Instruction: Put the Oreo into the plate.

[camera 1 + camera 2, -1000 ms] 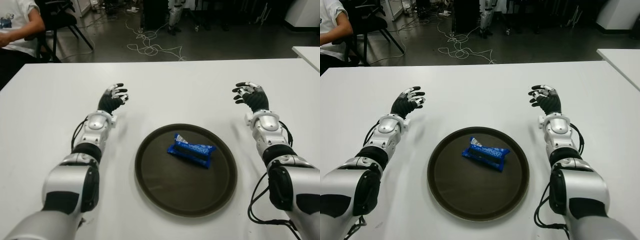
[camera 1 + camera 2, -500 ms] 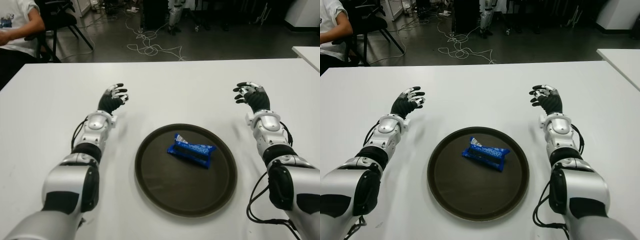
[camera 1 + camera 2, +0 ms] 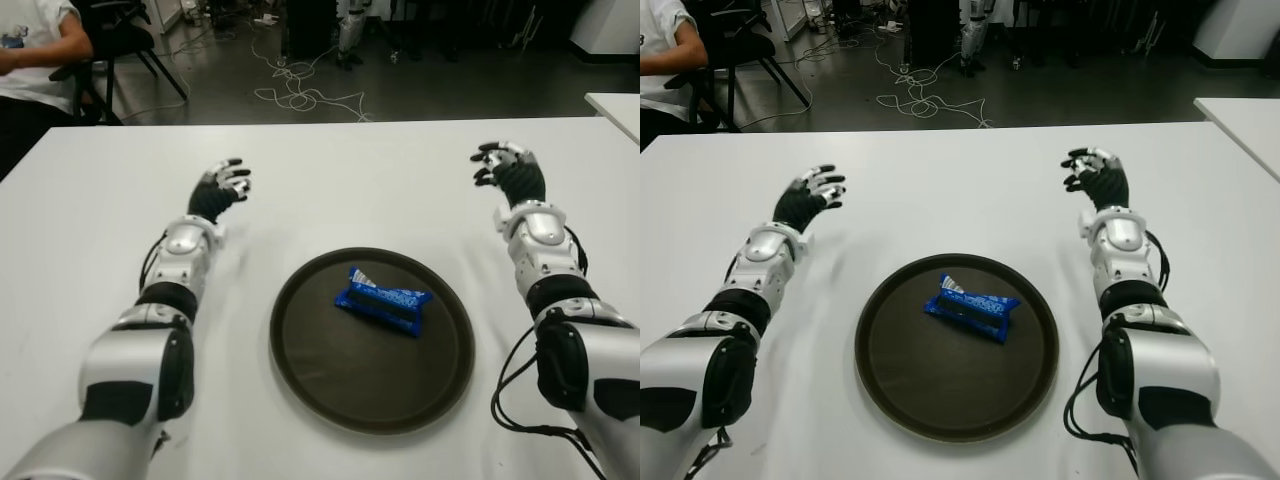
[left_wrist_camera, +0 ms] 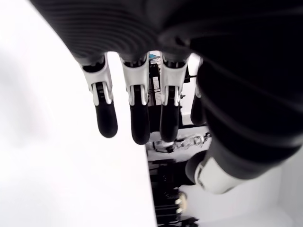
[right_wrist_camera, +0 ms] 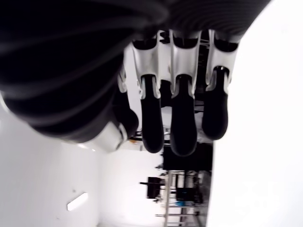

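A blue Oreo packet (image 3: pixel 383 301) lies inside the round dark brown plate (image 3: pixel 330 380) in the middle of the white table (image 3: pixel 90 230). My left hand (image 3: pixel 221 186) hovers over the table to the left of the plate, fingers (image 4: pixel 135 118) relaxed and holding nothing. My right hand (image 3: pixel 508 168) is up on the right side of the plate, fingers (image 5: pixel 182 127) loosely spread and empty. Neither hand touches the packet.
A seated person (image 3: pixel 35 50) and a black chair (image 3: pixel 125 40) are beyond the table's far left corner. Cables (image 3: pixel 300 95) lie on the floor behind. A second white table's corner (image 3: pixel 615 105) shows at the right.
Both hands have lifted and moved a little farther from me, the right more than the left. The Oreo packet and plate have not moved.
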Motion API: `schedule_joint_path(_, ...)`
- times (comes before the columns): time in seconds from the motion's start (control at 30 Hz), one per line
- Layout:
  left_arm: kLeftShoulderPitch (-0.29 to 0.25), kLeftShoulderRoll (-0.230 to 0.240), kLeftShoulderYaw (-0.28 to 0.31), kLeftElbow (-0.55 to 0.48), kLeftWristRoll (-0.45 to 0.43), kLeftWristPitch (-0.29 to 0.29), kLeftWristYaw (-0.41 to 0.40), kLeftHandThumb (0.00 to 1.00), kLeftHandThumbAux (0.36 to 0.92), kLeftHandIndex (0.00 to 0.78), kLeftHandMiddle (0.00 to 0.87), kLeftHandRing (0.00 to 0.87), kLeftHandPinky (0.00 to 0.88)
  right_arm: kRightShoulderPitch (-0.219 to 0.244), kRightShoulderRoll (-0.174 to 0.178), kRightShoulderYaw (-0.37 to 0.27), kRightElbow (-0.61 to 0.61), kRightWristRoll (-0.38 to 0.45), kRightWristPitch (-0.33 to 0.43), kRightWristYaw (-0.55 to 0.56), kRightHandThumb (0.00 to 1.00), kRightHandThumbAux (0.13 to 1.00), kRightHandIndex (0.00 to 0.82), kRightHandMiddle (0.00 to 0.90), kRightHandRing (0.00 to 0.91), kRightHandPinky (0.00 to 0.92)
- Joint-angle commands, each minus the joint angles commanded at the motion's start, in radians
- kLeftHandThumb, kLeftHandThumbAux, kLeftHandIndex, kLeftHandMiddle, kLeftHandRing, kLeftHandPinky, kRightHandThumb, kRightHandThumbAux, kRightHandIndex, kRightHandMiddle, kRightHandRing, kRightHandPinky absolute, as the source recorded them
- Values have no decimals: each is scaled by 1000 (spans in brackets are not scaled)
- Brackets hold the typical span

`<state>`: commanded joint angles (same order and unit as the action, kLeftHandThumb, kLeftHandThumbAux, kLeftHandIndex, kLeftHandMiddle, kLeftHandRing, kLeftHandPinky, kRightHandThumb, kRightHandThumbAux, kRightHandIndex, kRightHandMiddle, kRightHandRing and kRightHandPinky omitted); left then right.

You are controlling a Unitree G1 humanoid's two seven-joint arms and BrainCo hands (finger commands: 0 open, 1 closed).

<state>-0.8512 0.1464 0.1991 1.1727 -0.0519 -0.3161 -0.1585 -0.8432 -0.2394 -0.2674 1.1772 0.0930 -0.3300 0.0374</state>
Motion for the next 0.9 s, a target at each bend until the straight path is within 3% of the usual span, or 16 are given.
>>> schedule_joint_path(0.1,33,2,2,-25,-8,-19,-9,323,813,198,259,233,275,28,8,-6,-48,17,-4,5,695,719,429,615,605,593)
schedule_joint_path(0.27,112,-4,2,-71,-20,-57,-21,271,828,181,249,229,274,152,29,-13,-181,46,-15,21,695,719,429,618,612,593)
schedule_joint_path(0.4,164,1,7,-106,-34,-68,-37,225,848,173,248,226,266,226,50,-3,-264,48,5,13,694,719,429,613,611,595)
schedule_joint_path(0.47,182,2,9,-120,-40,-69,-43,209,851,172,248,225,260,246,56,1,-292,46,21,9,692,719,427,612,612,606)
schedule_joint_path(0.6,238,-17,9,-201,-54,-41,-26,184,858,171,247,224,256,344,86,21,-394,37,61,1,691,720,426,615,616,613)
schedule_joint_path(0.73,266,-25,7,-247,-56,-17,-5,183,871,176,247,221,261,381,95,34,-441,31,102,-8,691,721,427,620,618,606)
schedule_joint_path(0.9,279,-28,9,-277,-60,2,9,195,874,181,247,220,272,389,94,41,-440,26,133,-16,692,720,428,617,612,592)
